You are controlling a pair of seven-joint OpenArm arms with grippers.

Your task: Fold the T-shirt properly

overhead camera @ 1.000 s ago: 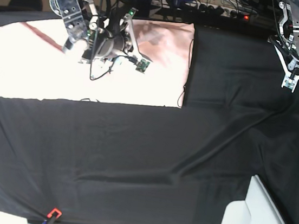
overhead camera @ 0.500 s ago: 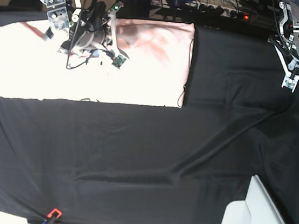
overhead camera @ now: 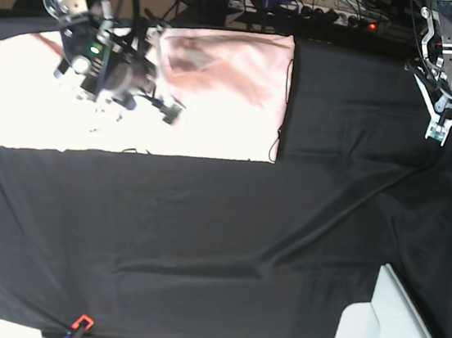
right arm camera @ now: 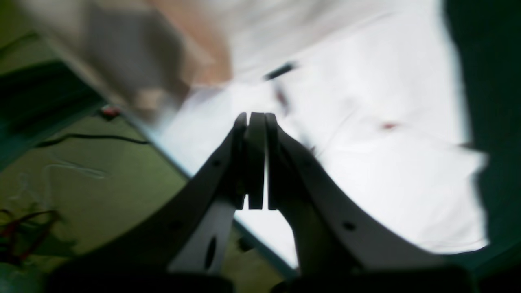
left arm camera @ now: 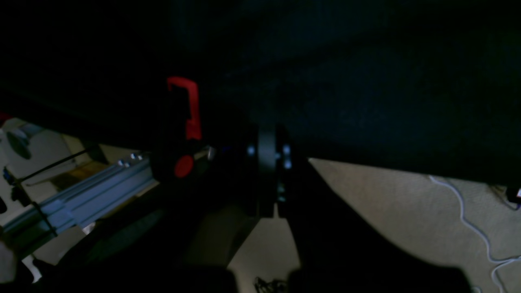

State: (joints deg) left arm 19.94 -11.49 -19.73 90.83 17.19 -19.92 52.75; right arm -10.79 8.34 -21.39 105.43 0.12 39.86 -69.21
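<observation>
At the far left of the table, the T-shirt (overhead camera: 217, 110) lies spread flat on the black table cloth (overhead camera: 225, 243) as a broad pale pink rectangle, its front edge running straight from the left side to a squared corner near the middle of the table, its right part a deeper pink where it is less washed out by the light. A thin dark thread or seam line trails down along its right edge. The right gripper (overhead camera: 167, 111) hangs over the left half of the shirt, blurred in the base view; seen from its own wrist camera, the right gripper (right arm camera: 255, 162) has its two dark fingers pressed flat together with nothing between them, and the bright shirt fills the background beyond the tips. Whether the tips touch the fabric cannot be told. The left gripper (overhead camera: 435, 129) sits well apart from the shirt, at the far right corner of the table above bare black cloth; in its wrist view the left gripper (left arm camera: 268, 162) is very dark, but the fingers appear drawn together and empty, with carpet and a red-marked clamp (left arm camera: 185, 118) showing past the table edge.
</observation>
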